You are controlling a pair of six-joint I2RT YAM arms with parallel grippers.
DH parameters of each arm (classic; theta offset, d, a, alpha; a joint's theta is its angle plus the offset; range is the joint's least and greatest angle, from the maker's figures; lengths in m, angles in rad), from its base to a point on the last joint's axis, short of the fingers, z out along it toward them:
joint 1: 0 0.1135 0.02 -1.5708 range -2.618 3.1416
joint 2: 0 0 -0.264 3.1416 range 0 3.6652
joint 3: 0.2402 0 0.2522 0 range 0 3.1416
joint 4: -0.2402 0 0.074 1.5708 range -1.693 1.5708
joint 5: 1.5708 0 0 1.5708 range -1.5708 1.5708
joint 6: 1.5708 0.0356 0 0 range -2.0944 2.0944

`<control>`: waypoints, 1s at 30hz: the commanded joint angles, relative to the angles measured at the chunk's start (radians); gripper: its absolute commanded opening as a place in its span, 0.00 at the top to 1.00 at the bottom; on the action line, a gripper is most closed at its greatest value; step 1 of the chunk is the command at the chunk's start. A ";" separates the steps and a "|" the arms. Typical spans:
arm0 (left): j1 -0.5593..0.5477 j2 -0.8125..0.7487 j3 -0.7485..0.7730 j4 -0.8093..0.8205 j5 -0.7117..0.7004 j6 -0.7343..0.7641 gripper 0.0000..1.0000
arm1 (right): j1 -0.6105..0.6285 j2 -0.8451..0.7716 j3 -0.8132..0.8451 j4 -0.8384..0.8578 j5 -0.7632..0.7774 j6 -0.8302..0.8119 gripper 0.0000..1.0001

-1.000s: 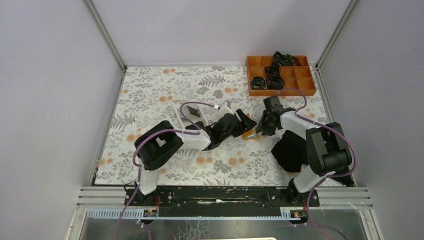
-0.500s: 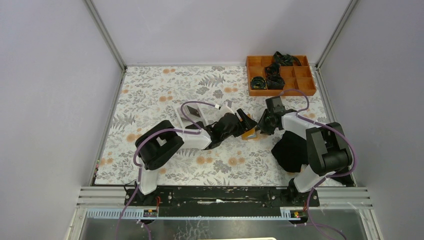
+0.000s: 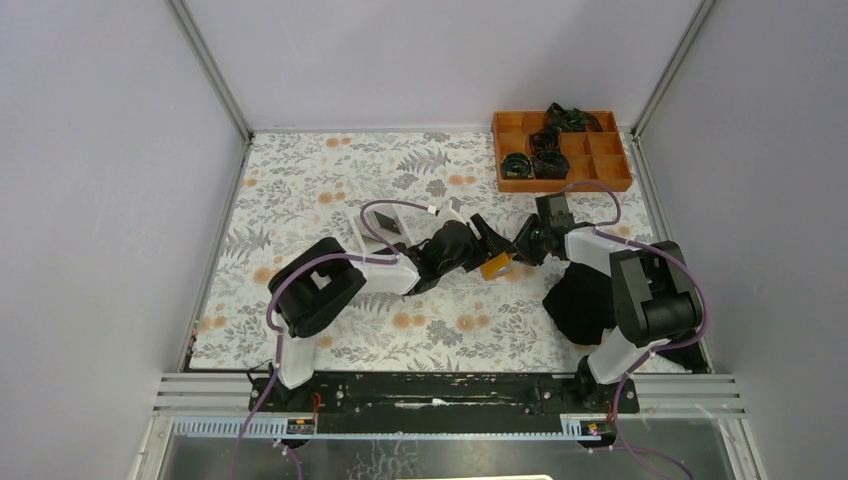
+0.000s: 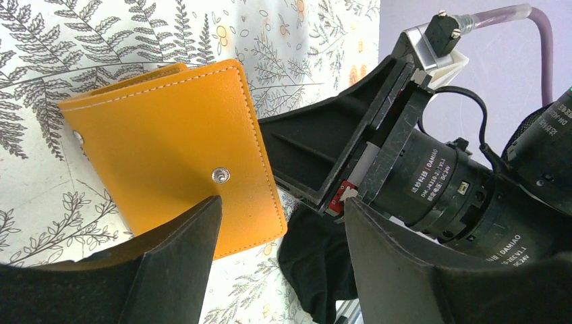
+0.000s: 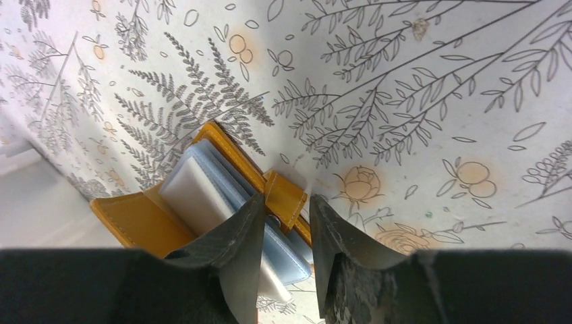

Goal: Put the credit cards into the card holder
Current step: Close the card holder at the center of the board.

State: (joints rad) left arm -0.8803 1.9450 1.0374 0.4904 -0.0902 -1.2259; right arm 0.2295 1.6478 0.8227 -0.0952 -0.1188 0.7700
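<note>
The orange-tan card holder (image 3: 497, 266) stands tilted between my two grippers at mid-table. In the left wrist view its outer face (image 4: 168, 135) with the snap fills the left side. My left gripper (image 4: 282, 202) (image 3: 487, 240) is open wide, one finger against that face and nothing between the jaws. The right wrist view looks into the open holder (image 5: 138, 219), where pale grey-blue credit cards (image 5: 202, 189) lie stacked in the fold. My right gripper (image 5: 287, 198) (image 3: 522, 248) is closed narrowly over the flap's edge, with the clasp tab (image 5: 284, 196) between its fingers.
A black cloth (image 3: 578, 300) lies by the right arm, just right of the holder. An orange compartment tray (image 3: 562, 186) with black coils stands at the back right. A white box (image 3: 365, 228) holding something dark sits behind the left arm.
My right gripper has shifted slightly toward the far side. The holder now stands more exposed between the grippers.
</note>
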 commanded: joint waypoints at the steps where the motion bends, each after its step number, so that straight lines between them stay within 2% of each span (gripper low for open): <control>1: 0.014 0.009 0.005 -0.008 0.033 -0.007 0.26 | 0.000 0.032 -0.044 0.026 -0.030 0.037 0.61; 15: 0.034 0.034 0.019 -0.022 0.073 0.000 0.27 | 0.000 0.057 -0.059 0.070 -0.062 0.056 0.62; 17: 0.041 0.029 0.015 -0.027 0.075 0.004 0.27 | -0.001 0.059 -0.059 0.076 -0.069 0.061 0.65; 20: 0.049 0.022 0.008 -0.030 0.077 0.009 0.27 | -0.001 0.065 -0.059 0.087 -0.080 0.065 0.77; 24: 0.058 0.015 -0.007 -0.033 0.078 0.013 0.27 | 0.000 0.076 -0.059 0.093 -0.094 0.073 0.88; 30: 0.069 0.009 -0.025 -0.043 0.073 0.025 0.27 | -0.033 0.046 -0.063 0.105 -0.126 0.094 0.93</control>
State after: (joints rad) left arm -0.8223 1.9663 1.0340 0.4557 -0.0181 -1.2243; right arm 0.2192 1.6897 0.7856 0.0471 -0.2180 0.8497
